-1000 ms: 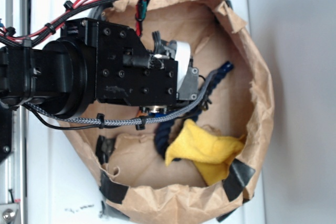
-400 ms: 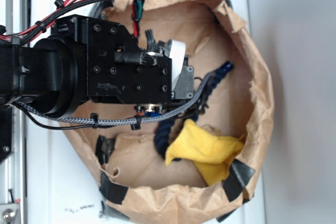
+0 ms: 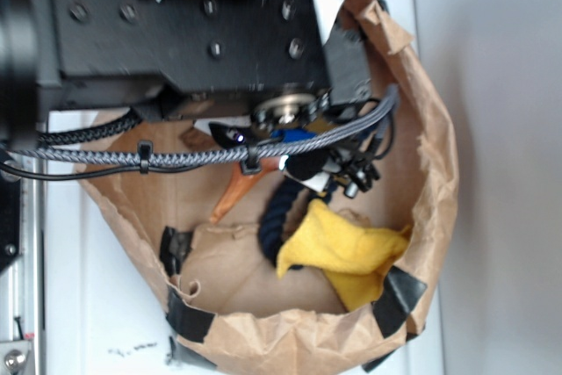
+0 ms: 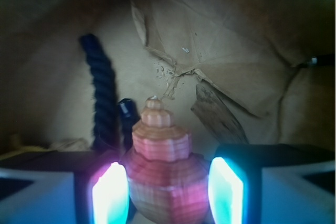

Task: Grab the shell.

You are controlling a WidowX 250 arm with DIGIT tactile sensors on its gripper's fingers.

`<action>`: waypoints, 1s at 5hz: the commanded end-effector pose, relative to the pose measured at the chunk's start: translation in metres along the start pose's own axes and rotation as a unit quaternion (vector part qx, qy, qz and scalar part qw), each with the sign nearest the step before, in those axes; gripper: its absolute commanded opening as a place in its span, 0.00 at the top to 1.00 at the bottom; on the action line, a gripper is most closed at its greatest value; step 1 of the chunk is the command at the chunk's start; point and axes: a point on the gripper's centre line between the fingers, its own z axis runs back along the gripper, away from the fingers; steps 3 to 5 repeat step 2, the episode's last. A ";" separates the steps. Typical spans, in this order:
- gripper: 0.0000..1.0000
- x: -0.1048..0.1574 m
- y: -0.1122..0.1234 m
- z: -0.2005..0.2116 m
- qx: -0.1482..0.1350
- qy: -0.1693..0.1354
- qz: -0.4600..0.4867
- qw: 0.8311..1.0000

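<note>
The glossy orange-amber ridged spiral shell (image 4: 164, 179) sits inside the brown paper bag (image 3: 430, 120), its wide whorl pinched between my pincer (image 4: 168, 192) pads; I judge it light, rigid and slippery.

Hand (image 4: 168, 190) risen toward camera, shell (image 4: 165, 174) now lifted between pads.

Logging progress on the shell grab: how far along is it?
Done: the gripper sits around the shell, whose wide ridged end fills the space between the jaws. In hand: the grasp itself; contact on both sides looks likely but isn't certain. The exterior view shows its thin point hanging beneath the arm. Left: confirming a firm hold.
</note>
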 end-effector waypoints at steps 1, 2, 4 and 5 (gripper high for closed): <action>1.00 0.006 0.005 0.051 -0.014 -0.025 -0.020 0.999; 1.00 0.005 0.005 0.055 -0.025 -0.025 -0.016 0.999; 1.00 0.005 0.005 0.055 -0.025 -0.025 -0.016 0.999; 1.00 0.005 0.005 0.055 -0.025 -0.025 -0.016 0.999</action>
